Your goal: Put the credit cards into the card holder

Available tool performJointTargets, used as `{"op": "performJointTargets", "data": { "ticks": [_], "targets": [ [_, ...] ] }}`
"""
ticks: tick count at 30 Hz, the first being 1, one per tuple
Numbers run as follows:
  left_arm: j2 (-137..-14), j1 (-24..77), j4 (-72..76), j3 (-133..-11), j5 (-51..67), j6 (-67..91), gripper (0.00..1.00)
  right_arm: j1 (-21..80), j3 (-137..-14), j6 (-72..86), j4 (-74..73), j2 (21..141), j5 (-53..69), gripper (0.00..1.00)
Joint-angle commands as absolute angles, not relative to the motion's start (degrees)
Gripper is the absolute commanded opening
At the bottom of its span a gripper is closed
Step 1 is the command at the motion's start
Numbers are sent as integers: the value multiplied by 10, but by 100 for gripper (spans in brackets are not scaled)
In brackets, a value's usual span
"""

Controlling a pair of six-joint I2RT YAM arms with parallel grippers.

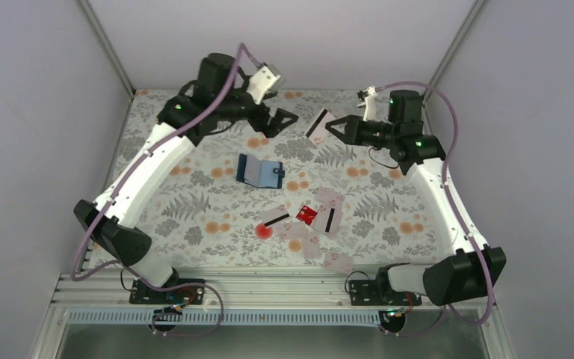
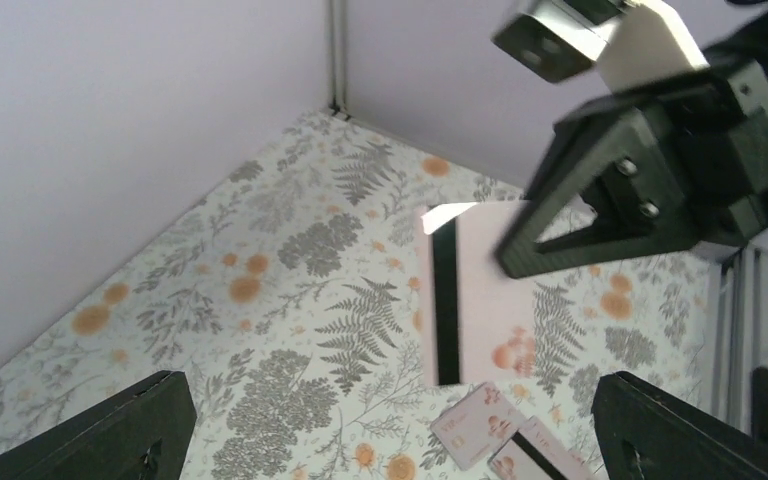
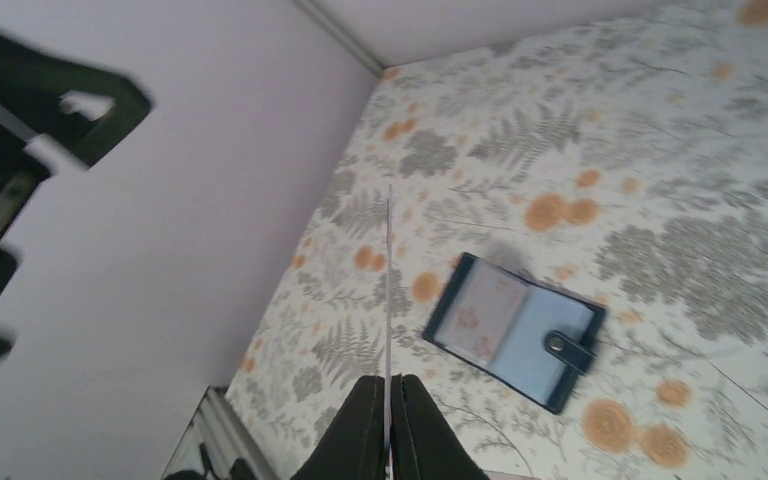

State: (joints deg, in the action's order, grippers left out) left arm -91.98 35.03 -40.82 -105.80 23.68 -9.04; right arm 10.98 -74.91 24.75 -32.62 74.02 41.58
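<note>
— Where was the card holder (image 1: 260, 171)?
— Lying open on the flowered surface (image 1: 194, 202), about the middle, pockets up, its snap tab on the right side.
— And the fingers?
— The right fingers (image 1: 334, 127) were pressed together on a pale card (image 1: 318, 127) with a black stripe, pinching it by one end in the air over the back middle. The left fingers (image 2: 110, 435) were spread wide with nothing between them, raised near the back middle, facing that card without touching it.
— The other cards (image 1: 327, 218)?
— Scattered near and right of the holder, several overlapping, a red card (image 1: 307, 214) among them.
</note>
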Motion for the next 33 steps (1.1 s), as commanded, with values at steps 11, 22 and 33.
{"op": "performJointTargets", "data": {
  "ticks": [11, 22, 33],
  "targets": [
    [-904, 246, -333, -994, 722, 33, 90, 131, -822, 116, -327, 786, 723, 4],
    [-914, 247, -313, -970, 756, 62, 68, 158, -855, 114, -338, 794, 745, 4],
    [-914, 251, -329, -965, 770, 49, 50, 170, -871, 122, -335, 799, 756, 4]
  ]
}}
